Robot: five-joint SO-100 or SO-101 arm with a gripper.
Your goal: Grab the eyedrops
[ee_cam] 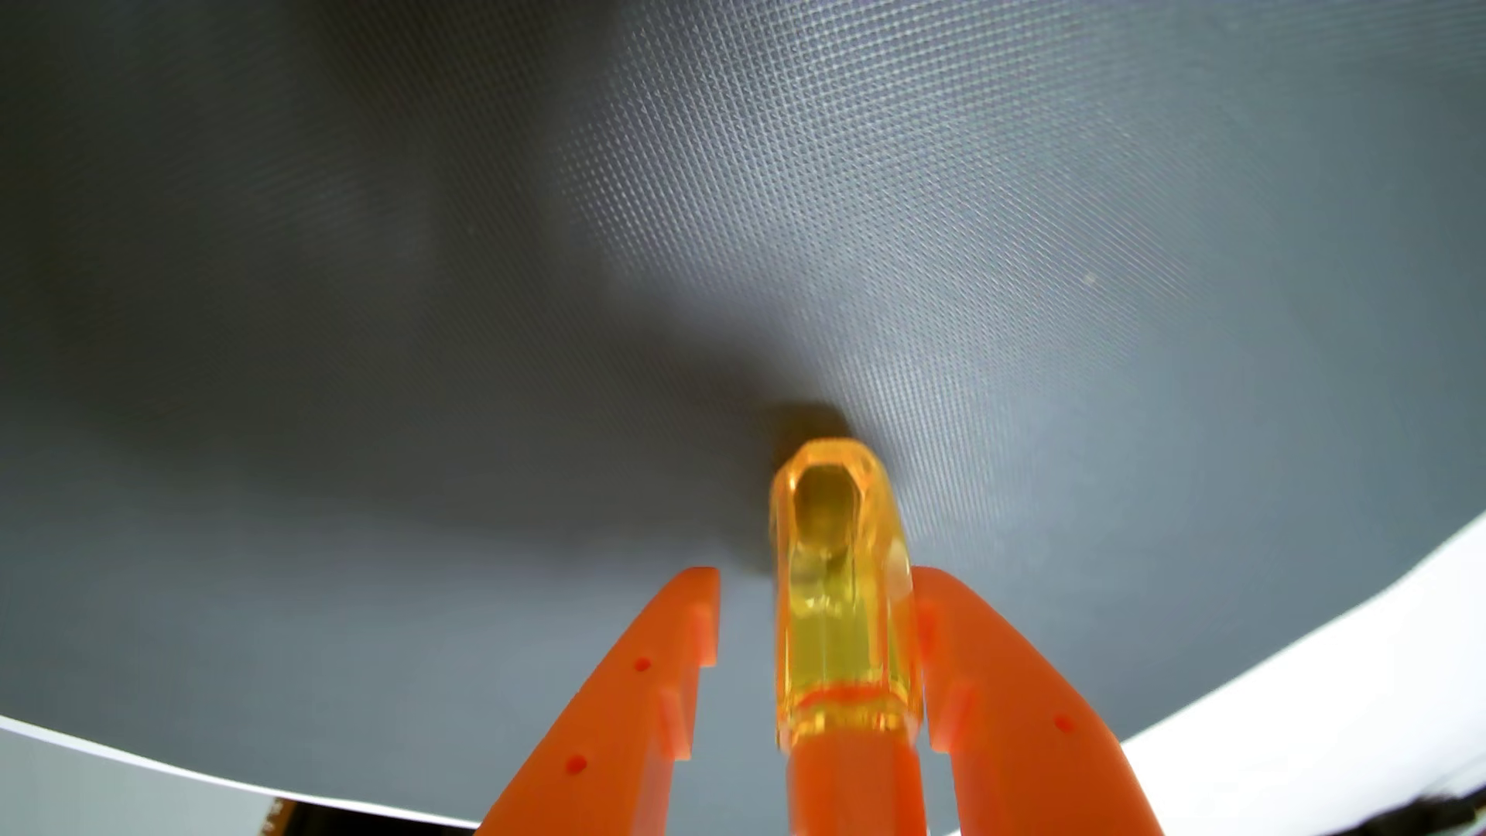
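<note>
Yellow, see-through plastic makes up the eyedrops (840, 595), a small bottle with an orange cap end pointing toward the camera in the wrist view; it lies on the grey bumpy mat (724, 201), down near the mat's lower edge and a bit toward its right corner; its far end casts a small dark shadow on the mat.

Orange fingers stand on both sides of the bottle; the gripper (816, 575) is spread apart, not squeezing anything; the finger (949, 619) on the right side of the view looks like it touches the bottle or sits just beside it, but I cannot tell which; the finger on the left side of the view is apart from the bottle, with bare mat showing in the gap.

So the step in hand looks like lining up for the grab; the bottle is already between the fingers but is not held yet.

Next, I think the fingers need to close gently until both press the sides of the bottle; the bottle is smooth and round-edged, so it may slide or roll away if one finger pushes first; only after a firm squeeze should the arm lift.

White table (1327, 707) shows past the mat's right corner and along its bottom edge.
</note>
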